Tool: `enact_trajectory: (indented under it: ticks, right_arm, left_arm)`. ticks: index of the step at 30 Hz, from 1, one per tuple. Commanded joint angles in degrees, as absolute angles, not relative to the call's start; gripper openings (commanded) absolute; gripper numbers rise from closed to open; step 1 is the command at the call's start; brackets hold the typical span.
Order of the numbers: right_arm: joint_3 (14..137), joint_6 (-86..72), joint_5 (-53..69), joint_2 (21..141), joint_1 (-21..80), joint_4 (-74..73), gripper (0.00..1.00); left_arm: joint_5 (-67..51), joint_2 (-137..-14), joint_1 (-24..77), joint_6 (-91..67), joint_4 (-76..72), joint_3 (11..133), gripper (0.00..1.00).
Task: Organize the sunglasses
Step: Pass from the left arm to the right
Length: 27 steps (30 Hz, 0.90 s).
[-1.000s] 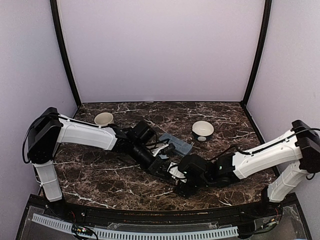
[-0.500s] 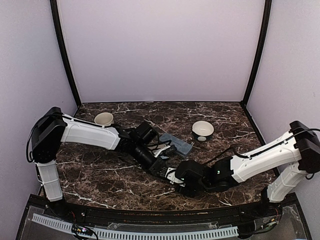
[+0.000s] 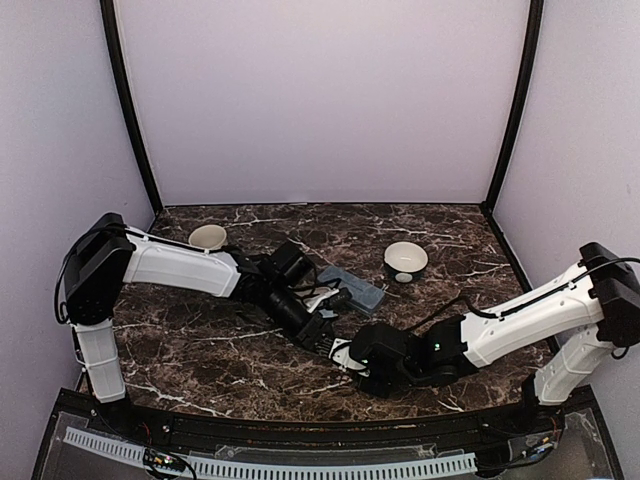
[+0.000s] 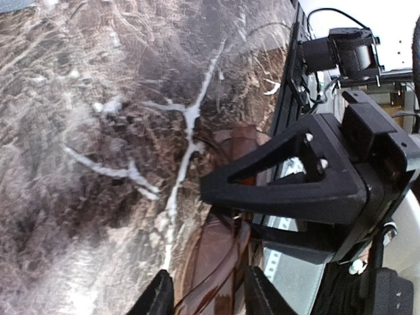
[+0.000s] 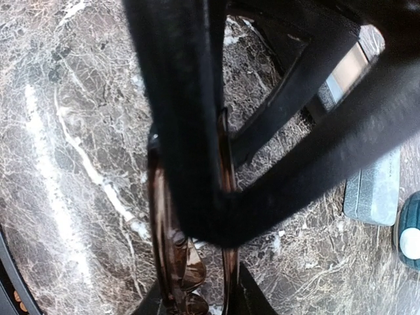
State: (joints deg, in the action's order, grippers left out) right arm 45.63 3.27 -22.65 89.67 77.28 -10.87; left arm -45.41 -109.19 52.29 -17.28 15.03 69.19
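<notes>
Where left gripper [image 4: 207, 293] meets right gripper [image 5: 200, 296] | sunglasses [image 5: 184, 262] mostly hidden

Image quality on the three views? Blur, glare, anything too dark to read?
Top external: sharp, evenly lit, but the thin brown-lensed sunglasses vanish against the dark marble table where the arms meet. Left wrist: marble soft, the right gripper's black triangular finger crisp, top right corner blown out. Right wrist: the left gripper's black finger looms close, defocused, blocking mid-frame; sunglasses and marble readable.
</notes>
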Motion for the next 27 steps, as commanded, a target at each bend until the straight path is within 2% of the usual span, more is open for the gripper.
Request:
enact_trajectory:
  ticks: [1, 7, 13, 22, 27]
  right_arm:
    - [46.2, 0.5, -23.1, 89.3, 77.3, -11.6, 0.23]
    - [46.1, 0.1, -20.4, 89.2, 77.2, -12.0, 0.18]
    - [46.1, -0.2, -16.8, 88.6, 77.0, -12.2, 0.17]
    - [47.9, -0.4, -3.4, 84.7, 72.9, -14.5, 0.17]
    - [50.8, -0.4, 2.8, 85.9, 68.7, -18.2, 0.17]
  left_arm:
    - [-44.4, -107.3, 52.0, -16.1, 16.6, 67.3, 0.43]
    - [-43.8, -106.1, 52.0, -15.9, 14.5, 65.8, 0.64]
    - [-41.2, -101.2, 52.0, -16.7, 7.6, 62.9, 0.80]
    - [-30.9, -91.8, 48.4, -20.9, -0.4, 56.3, 0.83]
    - [-15.7, -84.9, 45.7, -20.0, 1.3, 54.4, 0.82]
